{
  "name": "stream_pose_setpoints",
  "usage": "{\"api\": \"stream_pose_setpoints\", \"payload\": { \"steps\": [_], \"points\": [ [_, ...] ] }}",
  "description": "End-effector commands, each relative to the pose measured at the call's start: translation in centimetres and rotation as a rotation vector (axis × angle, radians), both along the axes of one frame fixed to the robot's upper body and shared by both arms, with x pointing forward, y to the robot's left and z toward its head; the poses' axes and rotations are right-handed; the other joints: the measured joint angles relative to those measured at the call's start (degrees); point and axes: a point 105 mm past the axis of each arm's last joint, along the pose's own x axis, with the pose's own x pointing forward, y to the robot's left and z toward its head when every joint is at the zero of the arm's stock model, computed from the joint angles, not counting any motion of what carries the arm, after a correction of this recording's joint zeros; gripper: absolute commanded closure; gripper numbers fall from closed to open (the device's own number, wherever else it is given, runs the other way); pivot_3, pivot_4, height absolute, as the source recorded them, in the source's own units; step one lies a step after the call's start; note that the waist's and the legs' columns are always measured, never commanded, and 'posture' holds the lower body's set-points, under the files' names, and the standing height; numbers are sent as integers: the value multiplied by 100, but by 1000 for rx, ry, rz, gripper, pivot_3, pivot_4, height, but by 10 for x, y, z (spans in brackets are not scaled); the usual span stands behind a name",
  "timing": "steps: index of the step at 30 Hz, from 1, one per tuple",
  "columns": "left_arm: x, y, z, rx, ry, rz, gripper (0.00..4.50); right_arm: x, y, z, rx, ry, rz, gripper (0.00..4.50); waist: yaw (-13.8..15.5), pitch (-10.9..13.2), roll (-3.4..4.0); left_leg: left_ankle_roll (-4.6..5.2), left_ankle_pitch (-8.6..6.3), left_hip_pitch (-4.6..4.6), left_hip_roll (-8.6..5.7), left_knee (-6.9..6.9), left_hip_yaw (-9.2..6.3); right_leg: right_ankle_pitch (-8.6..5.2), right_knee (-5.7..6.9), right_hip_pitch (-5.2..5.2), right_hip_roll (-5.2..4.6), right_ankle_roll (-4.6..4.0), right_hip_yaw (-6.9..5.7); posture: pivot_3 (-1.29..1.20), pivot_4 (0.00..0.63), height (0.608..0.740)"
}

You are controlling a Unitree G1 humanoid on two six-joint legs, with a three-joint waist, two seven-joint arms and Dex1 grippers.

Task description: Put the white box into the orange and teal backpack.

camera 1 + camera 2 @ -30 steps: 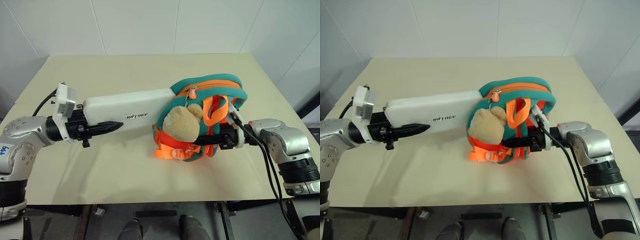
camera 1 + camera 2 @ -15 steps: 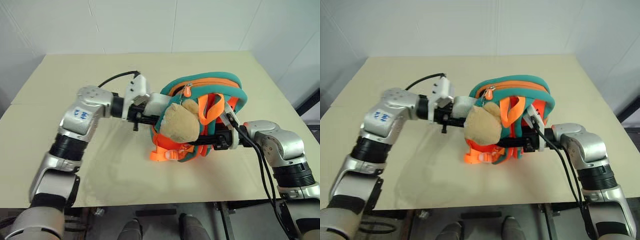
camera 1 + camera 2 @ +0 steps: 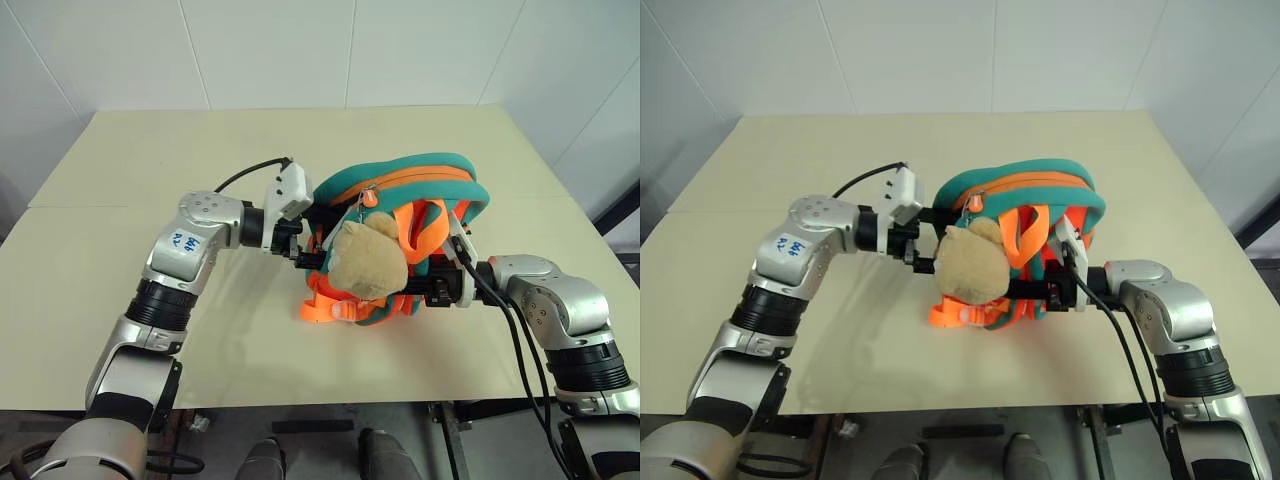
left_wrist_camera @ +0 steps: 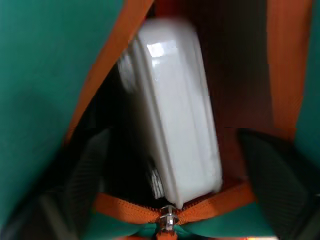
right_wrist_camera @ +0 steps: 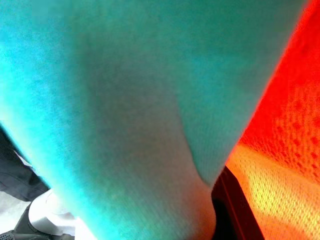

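Head views: one backpack point(image 3: 420, 190) lies on the table point(image 3: 120, 290), its bear charm point(image 3: 368, 262) hanging over the near face. The left gripper point(image 3: 312, 238) is at the backpack's left side, right at the opening, with its fingers spread apart and nothing between them. The right gripper point(image 3: 405, 292) comes in from the backpack's right side and is pinched tight on the backpack's near edge, below the bear charm, holding the backpack in place.

Left wrist view: the one white box point(image 4: 175, 115) sits inside the backpack, past the orange zipper edge point(image 4: 170, 212), with orange lining on both sides of it. The left gripper's fingers point(image 4: 87, 170) stand wide on either side of the box's near end and are clear of it, so the box is let go.

Right wrist view: teal fabric point(image 5: 125, 100) and orange mesh point(image 5: 280, 150) of the backpack lie right against the camera; the grip itself cannot be made out here.

Progress, as a judgement: the main step looks done, since the box is inside the backpack. What seems left is drawing the left gripper out of the opening and having the right gripper let go of the backpack.

Count: one box, one backpack, one bear charm, two grippers.
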Motion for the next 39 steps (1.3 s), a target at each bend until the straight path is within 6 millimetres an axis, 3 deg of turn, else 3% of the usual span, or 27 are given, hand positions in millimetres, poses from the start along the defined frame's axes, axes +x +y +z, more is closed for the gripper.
{"api": "stream_pose_setpoints", "payload": {
  "steps": [1, 5, 10, 16, 19, 26, 32, 34, 39],
  "points": [
    [0, 29, 19, -29, -64, 17, 7, -2, 3, 6, 15, -36, 13, 4430, -3, 0, 0, 0, 0, 2, 0, 0, 1, 0, 2, 0, 0, -1, 0, 0, 150, 740],
    [-8, 48, 33, -49, -76, -8, 7, -1, 3, 4, 11, -36, 14, 4430, 11, 0, 0, -1, 3, 5, 0, 0, 0, -1, 9, 1, -1, -2, 1, 0, 150, 740],
    [-35, 62, 40, -55, -73, -72, 7, -1, 2, 0, 5, -30, 13, 4430, 2, 0, 0, 0, 2, 5, 0, -3, 0, -2, 9, 2, -1, -4, 1, 0, 150, 740],
    [-70, 46, 43, -150, -19, -155, 7, 1, 2, -3, -1, -27, 10, 4430, 8, 0, 0, 1, 2, 4, 0, -3, -3, -3, 10, 2, -1, -5, 1, 0, 150, 740],
    [-79, 36, 41, -169, -17, -168, 7, 3, 2, -2, 0, -28, 14, 4430, 7, 0, 0, 0, 2, 14, 0, -2, -3, -3, 16, 7, -1, -6, 2, 0, 150, 740],
    [-71, 11, 27, -160, -94, -139, 7, 6, 6, 0, 0, -37, 25, 4430, 7, 0, 0, 0, 5, 53, 0, -3, 4, -4, 18, 39, -1, -13, 3, 0, 150, 740],
    [-67, 1, 28, -186, -134, -148, 7, 5, 7, 0, -1, -38, 28, 4430, 5, 0, 0, -3, 6, 52, 0, -3, 3, -2, 17, 37, 0, -15, 4, 0, 150, 740],
    [-67, 1, 28, -190, -139, -150, 383, 5, 6, 0, -1, -38, 24, 4430, 11, 0, 0, -3, 6, 52, 0, -4, 3, -2, 17, 37, -1, -15, 4, 0, 150, 740],
    [-61, 15, 54, -254, -192, -120, 1705, 5, 6, -1, 3, -37, 14, 4430, 8, 1, 0, -2, 6, 51, 0, -4, 3, -2, 17, 36, 0, -15, 4, 0, 150, 740]
  ]
}}
